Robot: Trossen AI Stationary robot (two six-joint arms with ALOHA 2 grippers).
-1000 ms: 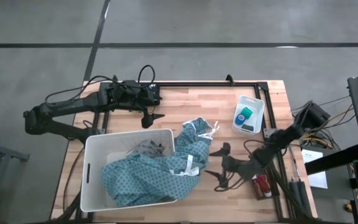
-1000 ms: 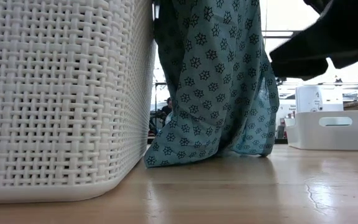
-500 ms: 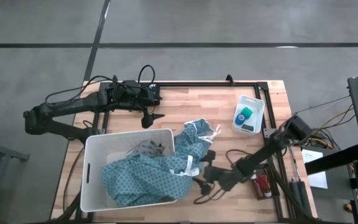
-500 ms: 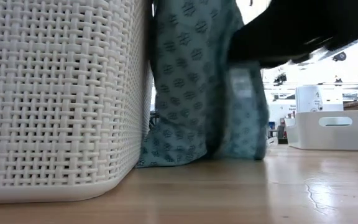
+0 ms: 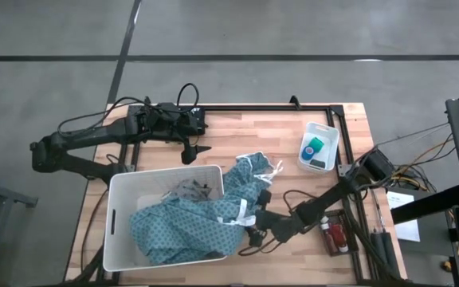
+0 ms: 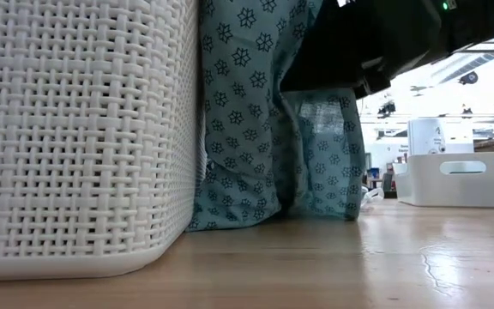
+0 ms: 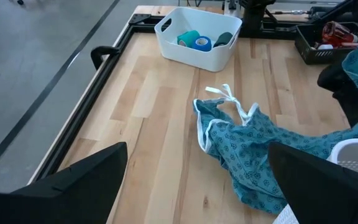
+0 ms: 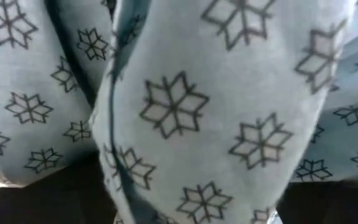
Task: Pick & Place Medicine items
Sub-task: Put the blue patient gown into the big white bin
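The teal-green roll (image 5: 315, 144) and the blue round piece (image 7: 202, 43) lie in a small white bin (image 5: 329, 135) near the table's far right corner. Red bottles (image 5: 335, 236) lie in a dark tray at the right edge. My right gripper (image 5: 255, 217) is open and has reached into the blue-grey patterned cloth (image 5: 213, 215) that hangs over the right wall of the white basket (image 5: 122, 199). That cloth fills the right wrist view. My left gripper (image 5: 195, 151) is open and waits above the table's far side, beyond the basket. My right gripper comes level from the table's right, its open fingers on either side of a hanging fold of the cloth (image 8: 185, 112). The fold bulges between them. The cloth hangs from the basket's rim, its lower edge (image 6: 273, 215) on the table. I cannot see where the pads touch it.
The basket (image 6: 75, 129) takes up the table's near left part. A tail of cloth with white ties (image 7: 229, 102) lies spread on the table toward the bin (image 7: 197, 56). Bare wood shows between basket and bin. Black frame rails run along the far and right edges.
My right gripper has moved toward the table's left, from over the bare wood just right of the cloth into the cloth beside the basket. The hanging cloth has been pushed toward the basket's wall and bunched narrower. Its upper part stays draped over the rim.
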